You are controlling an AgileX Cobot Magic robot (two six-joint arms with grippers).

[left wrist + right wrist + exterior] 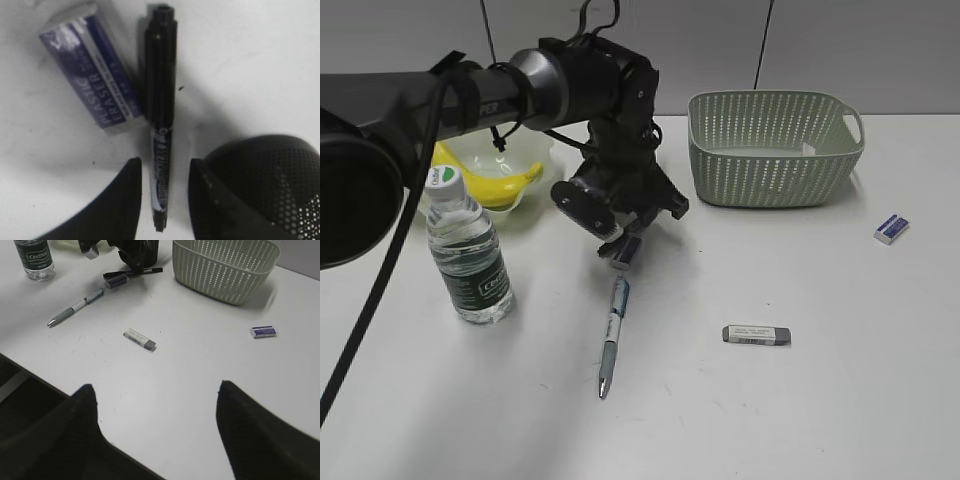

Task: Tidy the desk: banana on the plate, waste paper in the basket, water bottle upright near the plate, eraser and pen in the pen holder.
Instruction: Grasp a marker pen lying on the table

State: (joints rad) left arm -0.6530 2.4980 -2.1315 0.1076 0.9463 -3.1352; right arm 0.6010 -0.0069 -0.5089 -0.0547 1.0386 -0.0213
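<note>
L gripper [164, 200] is low over the desk [800, 400], jaws spread w/ the black marker [161, 125] lying between the fingertips [127, 192], not yet pinched; the blue-sleeved plastic eraser [95, 75] lies just beside it, the black mesh pen holder [270, 175] close on the other side. To do it well: close only on the marker barrel, centred, keeping the fingers clear of the eraser & the cup rim, then lift straight before swinging over the holder. In the L wrist view the marker's long axis runs along the gripper's line of reach, cap end pointing away. R gripper [155, 440] hangs wide open, near side, holding nothing. Banana [500, 185] sits in the plate [535, 150], far left; water bottle [468, 262] upright near it.
</note>
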